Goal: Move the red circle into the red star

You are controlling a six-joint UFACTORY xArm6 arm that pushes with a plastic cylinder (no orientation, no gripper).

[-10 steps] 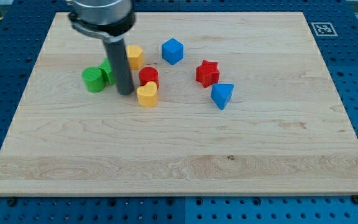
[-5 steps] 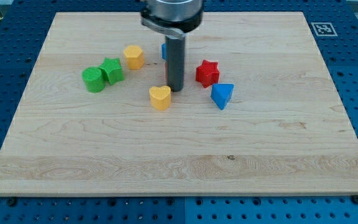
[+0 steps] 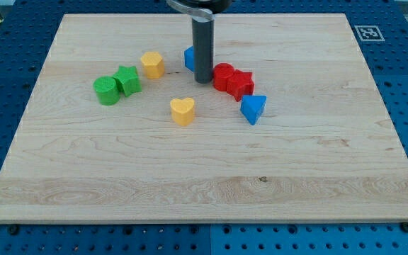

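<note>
With no jaws to report, my tip [image 3: 203, 80] sits left of the red circle [image 3: 222, 74], which is touching the red star [image 3: 241, 83]; only gentle rightward nudges needed.

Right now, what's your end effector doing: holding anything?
No claw here: my tip holds nothing; it rests on the board just left of the red circle block, which touches the red star block.

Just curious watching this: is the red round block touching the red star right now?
Yes, the red circle sits pressed against the red star, with no gap between them.
</note>
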